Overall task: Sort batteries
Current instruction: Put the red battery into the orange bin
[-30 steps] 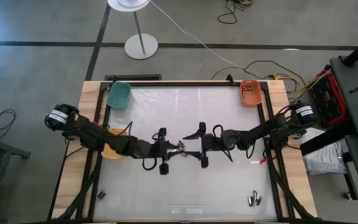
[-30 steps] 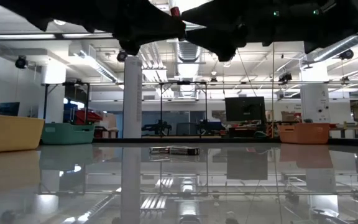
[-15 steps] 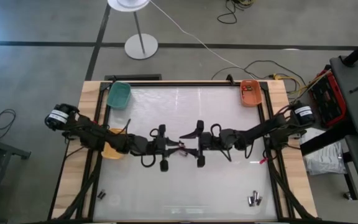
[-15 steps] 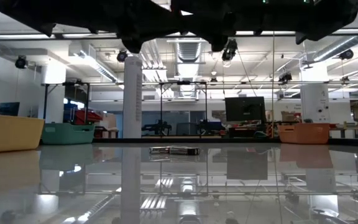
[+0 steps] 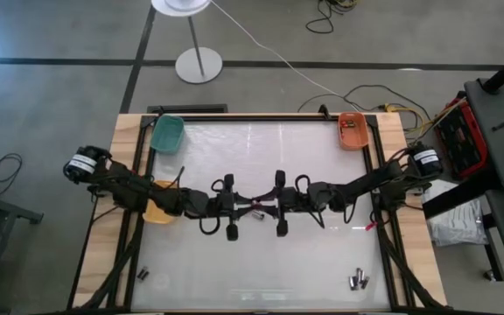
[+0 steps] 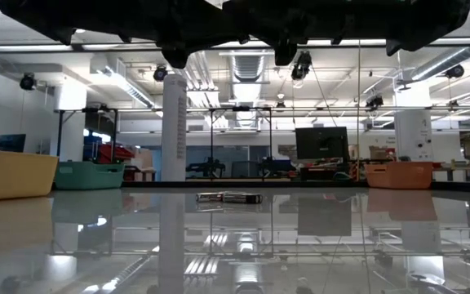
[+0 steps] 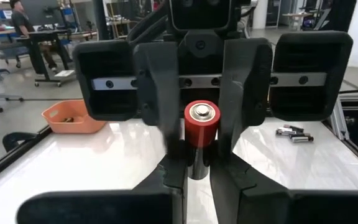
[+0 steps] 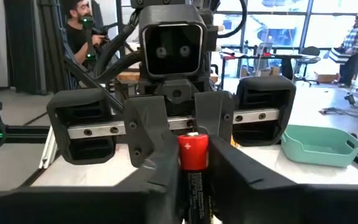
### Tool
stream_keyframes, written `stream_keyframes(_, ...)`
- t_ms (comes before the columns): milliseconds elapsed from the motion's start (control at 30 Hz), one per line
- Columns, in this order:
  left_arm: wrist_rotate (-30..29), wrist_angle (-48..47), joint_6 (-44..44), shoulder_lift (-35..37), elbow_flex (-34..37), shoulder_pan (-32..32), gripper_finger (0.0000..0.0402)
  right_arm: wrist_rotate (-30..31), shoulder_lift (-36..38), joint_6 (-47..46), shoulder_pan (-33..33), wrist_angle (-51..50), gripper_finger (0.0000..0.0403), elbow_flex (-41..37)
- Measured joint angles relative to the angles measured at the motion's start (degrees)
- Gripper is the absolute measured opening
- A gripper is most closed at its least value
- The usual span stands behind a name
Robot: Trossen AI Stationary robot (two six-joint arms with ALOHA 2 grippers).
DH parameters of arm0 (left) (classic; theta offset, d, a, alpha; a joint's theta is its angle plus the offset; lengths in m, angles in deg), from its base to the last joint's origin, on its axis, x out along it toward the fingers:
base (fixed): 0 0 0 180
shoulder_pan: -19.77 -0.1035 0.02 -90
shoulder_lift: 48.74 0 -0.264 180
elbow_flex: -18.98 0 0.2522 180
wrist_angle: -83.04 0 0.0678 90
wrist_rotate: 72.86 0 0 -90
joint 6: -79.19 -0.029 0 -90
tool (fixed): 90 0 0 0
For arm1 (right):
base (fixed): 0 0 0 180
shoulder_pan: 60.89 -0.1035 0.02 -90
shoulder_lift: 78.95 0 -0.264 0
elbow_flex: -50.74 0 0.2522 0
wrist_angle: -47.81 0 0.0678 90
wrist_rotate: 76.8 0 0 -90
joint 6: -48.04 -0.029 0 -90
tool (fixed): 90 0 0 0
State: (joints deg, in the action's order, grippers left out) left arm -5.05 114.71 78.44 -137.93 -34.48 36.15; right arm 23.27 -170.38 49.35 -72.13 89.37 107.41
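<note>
- The left gripper [image 5: 250, 207] and the right gripper [image 5: 264, 208] meet nose to nose at the centre of the high view, above the middle of the bench [image 5: 261, 254].
- One battery [image 7: 202, 127] with a red end is pinched between them: the left gripper's fingers [image 7: 166, 180] sit narrow on its red end, and the right gripper's fingers [image 7: 247, 81] are closing around the dark body.
- The right wrist view shows the same battery [image 8: 193, 155] from the other side.
- A second ago the right gripper stood wide and apart from the battery; it has since moved in and is closing on it.
- The orange bin [image 5: 352, 130], upper right of the high view, holds small dark pieces.
- The green bin [image 5: 167, 133], upper left, looks bare inside.
- The yellow bin [image 5: 156, 210] is mostly hidden under the left arm.
- Loose batteries [image 5: 358, 281] lie lower right, more batteries [image 5: 144, 275] lower left.
</note>
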Motion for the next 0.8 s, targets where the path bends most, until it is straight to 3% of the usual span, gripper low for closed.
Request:
stream_keyframes(67,-0.1,0.34,0.24,0.01,0.0,0.02,0.0022,-0.02,0.16,0.22,-0.02,-0.58,0.0045,0.0)
stream_keyframes(267,-3.09,-2.55,-1.53,1.46,0.0,0.05,0.0062,0.39,2.12,-0.34,0.5,-8.46,0.0045,2.41)
stream_keyframes(367,-5.53,-7.79,-1.55,3.69,0.0,0.71,0.0101,0.62,4.67,-0.83,1.9,-24.45,0.0045,7.67)
stream_keyframes(467,-6.37,-16.16,0.18,6.11,0.0,1.99,0.0135,0.31,6.83,-3.12,5.11,-47.8,0.0045,14.75)
stream_keyframes(633,-6.49,-27.25,7.45,8.12,0.24,4.17,0.0165,8.31,8.1,-5.01,16.73,-77.96,0.0045,23.76)
stream_keyframes(800,-9.45,-23.04,8.2,6.9,3.45,6.98,0.0167,11.22,7.96,-10.27,35.04,-92.76,0.0045,23.58)
